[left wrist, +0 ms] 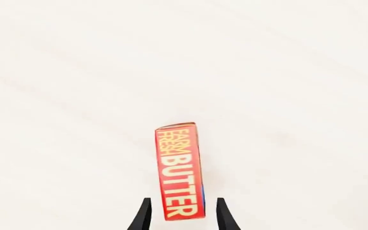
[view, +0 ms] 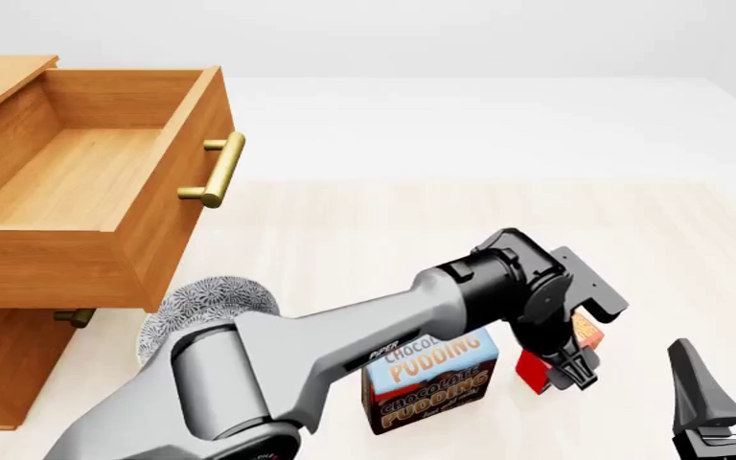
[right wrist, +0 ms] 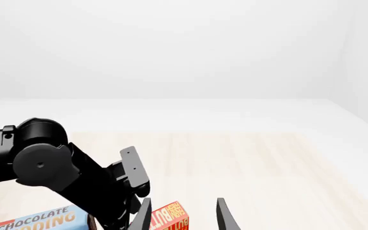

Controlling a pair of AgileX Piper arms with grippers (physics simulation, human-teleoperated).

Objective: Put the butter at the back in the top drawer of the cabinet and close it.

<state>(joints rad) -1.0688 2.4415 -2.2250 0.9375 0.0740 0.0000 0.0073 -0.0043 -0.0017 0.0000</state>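
The fingers of the left gripper (left wrist: pixel 180 215) stand spread on either side of the butter (left wrist: pixel 180 171), a thin gap showing on each side in the left wrist view, so they straddle the box without pinching it yet. The butter stands on the surface (view: pixel 381 230) just right of the pudding box (view: pixel 432 380), with the left gripper (view: pixel 563 369) hanging over it in the front view.

To do this step well, I judge the fingers should come down a little further so the pads meet the broad faces near the middle of the box, then squeeze evenly; a grip near the top edge could let it swing. The pudding box sits close, so a straight lift is safest before carrying across to the top drawer (view: pixel 80 182) of the cabinet (view: pixel 4 359), which stands pulled out. The right gripper (view: pixel 726 383) waits near the front edge, its fingers apart and empty.
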